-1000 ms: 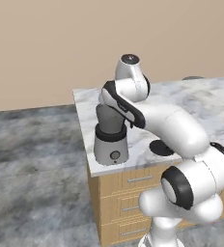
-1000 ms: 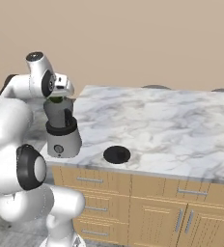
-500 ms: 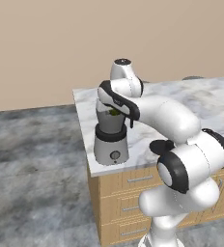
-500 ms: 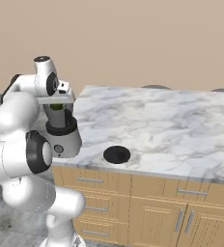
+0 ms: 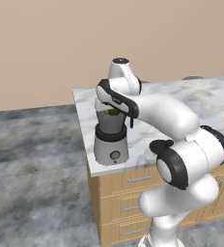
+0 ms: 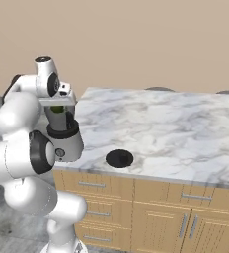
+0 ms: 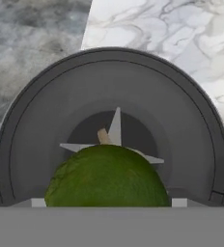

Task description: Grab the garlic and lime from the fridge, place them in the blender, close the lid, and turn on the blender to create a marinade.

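Note:
The blender (image 5: pixel 112 149) (image 6: pixel 67 146) stands at the counter's left corner, its dark jar (image 7: pixel 36 96) open at the top. My gripper (image 5: pixel 115 110) (image 6: pixel 57 106) (image 7: pixel 107 203) hangs straight over the jar's mouth, shut on the dark green lime (image 7: pixel 107 176) (image 5: pixel 115 112), which fills the gap between the fingers. Below the lime, at the silver blades, a small tan piece of the garlic (image 7: pixel 103 136) shows on the jar's floor; the rest is hidden by the lime. The black lid (image 6: pixel 119 158) lies flat on the counter, right of the blender.
The marble counter (image 6: pixel 161 128) stretches right from the blender, above wooden drawers (image 6: pixel 92 185) and cabinet doors. Left of the counter's edge the grey floor (image 5: pixel 32 159) drops away. My own arm arches over the blender from the right in the left base view.
The hand with the lime has settled over the jar's mouth, and the arm's elbow has swung round. The blender and the lid have stayed put.

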Motion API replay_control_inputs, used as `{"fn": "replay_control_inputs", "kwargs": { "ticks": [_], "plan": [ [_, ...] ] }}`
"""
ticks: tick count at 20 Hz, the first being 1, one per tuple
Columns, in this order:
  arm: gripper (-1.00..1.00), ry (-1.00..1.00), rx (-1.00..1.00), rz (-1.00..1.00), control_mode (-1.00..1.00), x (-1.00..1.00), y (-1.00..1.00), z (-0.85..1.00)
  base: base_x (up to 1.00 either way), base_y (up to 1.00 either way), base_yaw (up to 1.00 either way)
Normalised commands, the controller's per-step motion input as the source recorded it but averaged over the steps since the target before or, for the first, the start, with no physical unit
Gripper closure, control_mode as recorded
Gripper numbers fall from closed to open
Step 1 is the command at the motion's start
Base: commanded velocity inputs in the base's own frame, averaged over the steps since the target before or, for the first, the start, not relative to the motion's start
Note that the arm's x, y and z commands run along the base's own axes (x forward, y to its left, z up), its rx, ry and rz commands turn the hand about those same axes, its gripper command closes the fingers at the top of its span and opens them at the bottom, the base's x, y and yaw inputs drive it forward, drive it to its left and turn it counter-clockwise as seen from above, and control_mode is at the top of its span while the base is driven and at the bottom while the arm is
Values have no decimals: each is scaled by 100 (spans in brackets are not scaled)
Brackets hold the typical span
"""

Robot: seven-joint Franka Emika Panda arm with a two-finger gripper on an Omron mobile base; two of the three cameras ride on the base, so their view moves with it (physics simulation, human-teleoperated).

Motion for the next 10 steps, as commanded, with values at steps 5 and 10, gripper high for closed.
{"fn": "replay_control_inputs", "kwargs": {
  "ticks": [5, 10],
  "plan": [
    [-100, -1, 0, 0, -100, 0, 0, 26, 0, 0, 0],
    [-100, -7, 0, 0, -100, -2, 0, 34, 0, 0, 0]
  ]
}}
